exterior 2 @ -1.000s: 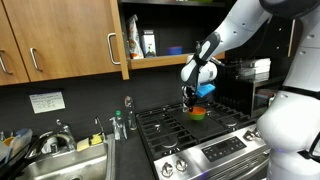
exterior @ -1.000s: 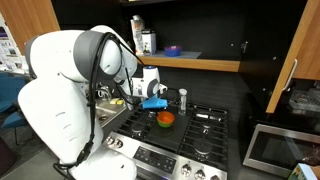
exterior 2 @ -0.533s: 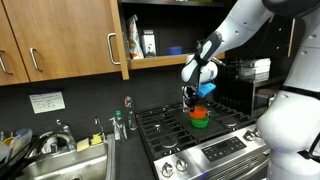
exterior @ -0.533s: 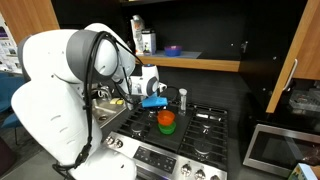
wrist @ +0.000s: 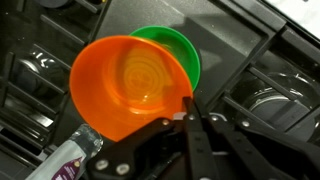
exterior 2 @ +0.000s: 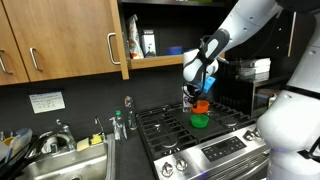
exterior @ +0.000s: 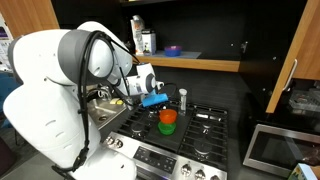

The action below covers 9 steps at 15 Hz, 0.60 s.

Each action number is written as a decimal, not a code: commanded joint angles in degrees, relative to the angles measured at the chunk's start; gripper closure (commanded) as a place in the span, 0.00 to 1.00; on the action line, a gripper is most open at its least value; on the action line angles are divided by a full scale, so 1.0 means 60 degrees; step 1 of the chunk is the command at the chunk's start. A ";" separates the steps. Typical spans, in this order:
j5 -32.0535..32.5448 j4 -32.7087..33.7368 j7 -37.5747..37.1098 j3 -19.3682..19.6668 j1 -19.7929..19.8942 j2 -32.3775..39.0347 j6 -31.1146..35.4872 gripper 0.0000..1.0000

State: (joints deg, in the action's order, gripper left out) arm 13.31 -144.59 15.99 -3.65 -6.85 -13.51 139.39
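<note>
Stove grates (wrist: 262, 70) lie below; my gripper (wrist: 187, 104) pinches the rim of the orange bowl (wrist: 128, 85) above the green bowl (wrist: 178, 48). Level and slow is best: rim pinches slip.

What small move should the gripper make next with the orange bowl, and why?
Probably a sideways carry, clear of the green bowl. The gripper is shut on the rim of the orange bowl, holding it tilted above the green bowl on the stove grate; the two look apart, so moving sideways should not drag the green one.
</note>
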 commanded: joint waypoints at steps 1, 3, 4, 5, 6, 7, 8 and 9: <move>0.0433 -0.0177 0.0033 -0.0246 -0.0019 -0.1252 -0.0695 0.99; 0.0275 -0.0140 0.0185 -0.0265 -0.0125 -0.1737 -0.0922 0.99; 0.0233 -0.0095 0.0247 -0.0278 -0.0178 -0.1963 -0.1067 0.99; 0.0201 -0.0023 0.0313 -0.0280 -0.0242 -0.2174 -0.1252 0.99; 0.0097 0.0060 0.0482 -0.0236 -0.0352 -0.2393 -0.1489 0.99; 0.0039 0.0110 0.0631 -0.0193 -0.0441 -0.2578 -0.1642 0.99; -0.0039 0.0201 0.0819 -0.0148 -0.0549 -0.2774 -0.1864 0.99; -0.0192 0.0321 0.1066 -0.0058 -0.0697 -0.2942 -0.2068 0.99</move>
State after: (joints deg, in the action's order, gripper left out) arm 14.27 -143.98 18.25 -5.24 -8.98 -27.31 130.96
